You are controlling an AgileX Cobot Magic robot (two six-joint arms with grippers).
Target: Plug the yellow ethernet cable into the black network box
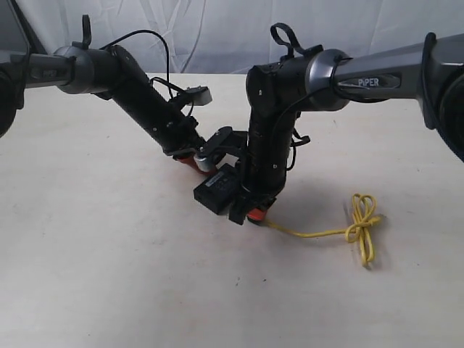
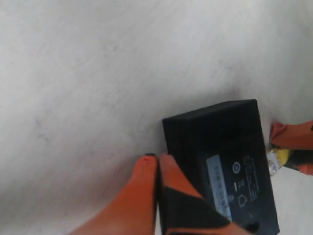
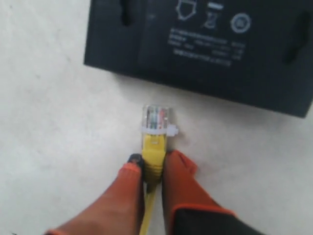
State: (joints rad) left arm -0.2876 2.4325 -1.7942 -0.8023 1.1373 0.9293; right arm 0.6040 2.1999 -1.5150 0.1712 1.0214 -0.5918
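Note:
The black network box (image 1: pixel 216 188) lies flat on the table between the two arms, its pale label (image 2: pixel 218 183) facing up. My left gripper (image 2: pixel 157 159) is shut with nothing between its fingers, and its tips rest against one side of the box (image 2: pixel 220 147). My right gripper (image 3: pixel 151 164) is shut on the yellow ethernet cable (image 3: pixel 152 156) just behind its clear plug (image 3: pixel 155 117). The plug points at the box (image 3: pixel 205 49), with a small gap of table between them. The cable (image 1: pixel 312 233) trails to a loose loop-knot (image 1: pixel 362 217) on the right.
Both arms meet low over the middle of the pale table (image 1: pixel 109 275). A white backdrop (image 1: pixel 217 29) hangs behind the table's far edge. My right gripper's orange fingers (image 2: pixel 291 136) show beyond the box in the left wrist view.

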